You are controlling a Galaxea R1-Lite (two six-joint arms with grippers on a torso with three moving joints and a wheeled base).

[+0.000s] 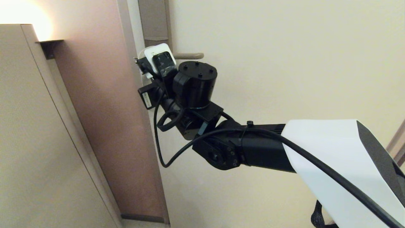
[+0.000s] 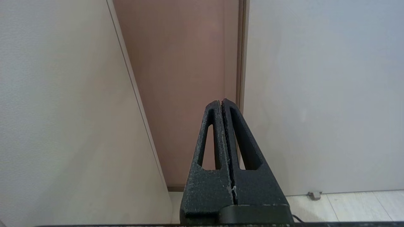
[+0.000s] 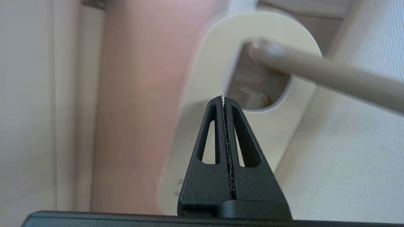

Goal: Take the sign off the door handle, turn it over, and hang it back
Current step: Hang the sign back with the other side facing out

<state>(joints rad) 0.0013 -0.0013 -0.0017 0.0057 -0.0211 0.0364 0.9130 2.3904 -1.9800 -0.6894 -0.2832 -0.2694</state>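
The sign [image 3: 208, 63] hangs with its white face towards my right wrist camera. The door handle [image 3: 331, 77], a slim grey-beige lever, passes through the sign's hole. My right gripper [image 3: 223, 97] is shut, its tips just in front of the sign at the lower edge of the hole; I see nothing gripped between the jaws. In the head view the sign's rounded white top [image 1: 152, 52] sits at the base of the door handle [image 1: 190, 56], and my right wrist hides the fingers. My left gripper [image 2: 221, 101] is shut and empty, parked low.
The handle's backplate [image 1: 155, 19] runs up the cream door. A brown door-frame panel [image 1: 104, 110] and a beige wall [image 1: 38, 142] stand to the left. The left wrist view shows pale floor tiles [image 2: 347, 205] and a small door stop [image 2: 314, 195].
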